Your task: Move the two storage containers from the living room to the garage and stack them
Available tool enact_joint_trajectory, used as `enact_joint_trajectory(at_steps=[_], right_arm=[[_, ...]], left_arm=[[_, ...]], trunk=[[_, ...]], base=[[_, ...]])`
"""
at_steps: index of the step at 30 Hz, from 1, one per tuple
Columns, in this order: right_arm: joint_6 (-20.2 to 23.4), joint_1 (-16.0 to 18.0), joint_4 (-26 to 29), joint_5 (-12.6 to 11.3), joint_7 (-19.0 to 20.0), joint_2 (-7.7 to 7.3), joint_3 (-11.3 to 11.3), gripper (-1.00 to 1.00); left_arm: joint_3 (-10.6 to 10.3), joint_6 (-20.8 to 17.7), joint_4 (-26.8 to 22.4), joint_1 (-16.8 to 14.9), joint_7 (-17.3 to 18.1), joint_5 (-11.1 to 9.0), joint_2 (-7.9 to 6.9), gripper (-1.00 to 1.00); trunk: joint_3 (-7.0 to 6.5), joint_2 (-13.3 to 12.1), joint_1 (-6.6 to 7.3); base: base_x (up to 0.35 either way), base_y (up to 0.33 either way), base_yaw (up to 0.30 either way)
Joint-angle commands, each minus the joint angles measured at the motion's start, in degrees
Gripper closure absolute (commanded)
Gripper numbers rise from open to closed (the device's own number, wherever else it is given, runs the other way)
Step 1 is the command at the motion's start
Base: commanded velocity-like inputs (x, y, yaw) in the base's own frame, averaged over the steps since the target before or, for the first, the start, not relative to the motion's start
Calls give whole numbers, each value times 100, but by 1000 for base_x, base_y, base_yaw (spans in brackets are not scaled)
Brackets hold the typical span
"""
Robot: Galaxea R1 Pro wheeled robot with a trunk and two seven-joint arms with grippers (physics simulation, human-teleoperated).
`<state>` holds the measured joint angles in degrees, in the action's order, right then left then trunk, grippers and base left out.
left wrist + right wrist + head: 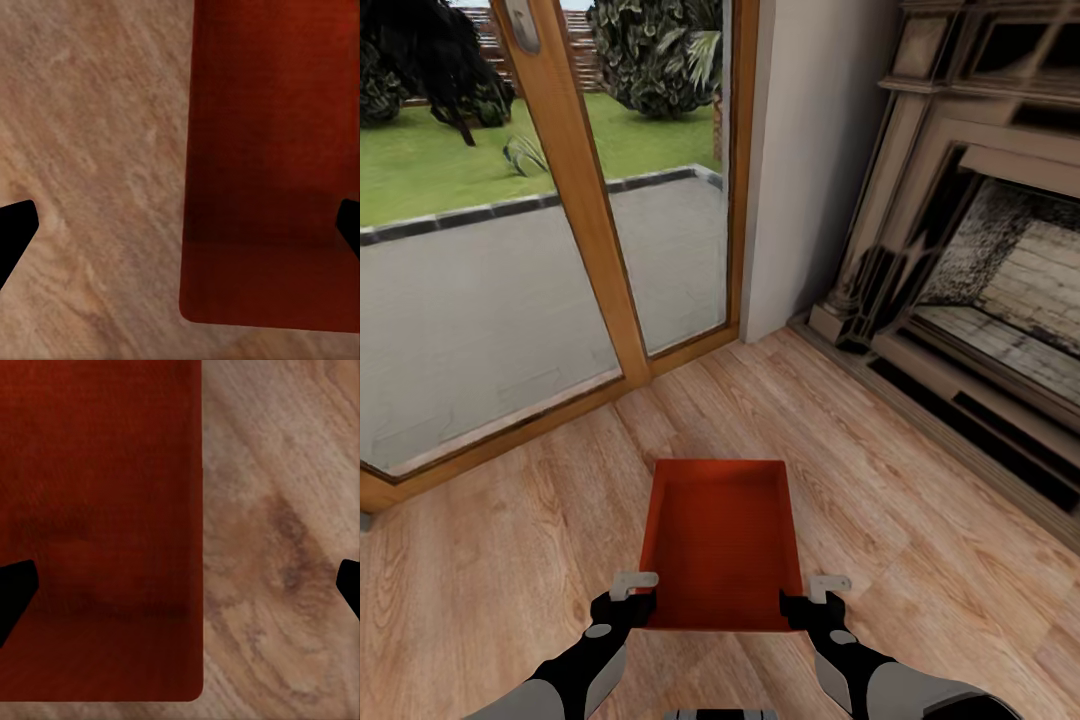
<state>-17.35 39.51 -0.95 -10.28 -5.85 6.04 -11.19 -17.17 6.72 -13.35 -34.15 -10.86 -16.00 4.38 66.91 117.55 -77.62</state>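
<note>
One orange-red storage container [722,540] sits low over the light wood plank floor of the living room, straight ahead of me, empty and without a lid. My left gripper [632,600] is at its near left corner and my right gripper [810,600] at its near right corner. In the left wrist view the container [270,150] has its side wall between the wide-apart fingers of the open left gripper [187,225]. The right wrist view shows the same for the container [97,510] and the open right gripper [187,585]. I cannot tell whether any finger touches the wall.
Wood-framed glass doors [575,200] stand ahead to the left, with a patio and lawn beyond. A fireplace [980,260] fills the right side, with a pale wall [810,150] between them. Plank floor [490,560] spreads around the container.
</note>
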Motion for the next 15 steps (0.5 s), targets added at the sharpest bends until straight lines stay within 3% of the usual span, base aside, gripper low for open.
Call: enact_joint_trajectory(at_steps=[1,15], right_arm=[[-23,5,-10,-53,-13,2,-50,-100],[-32,5,-6,-59,-13,2,-50,-100]], left_arm=[[-50,22,3,-4,-30,-52,-1,-100],[-50,31,0,-4,-30,-52,-7,-100]], trunk=[[22,43,-22],[273,604,-329]], base=[[0,0,0],[0,0,0]])
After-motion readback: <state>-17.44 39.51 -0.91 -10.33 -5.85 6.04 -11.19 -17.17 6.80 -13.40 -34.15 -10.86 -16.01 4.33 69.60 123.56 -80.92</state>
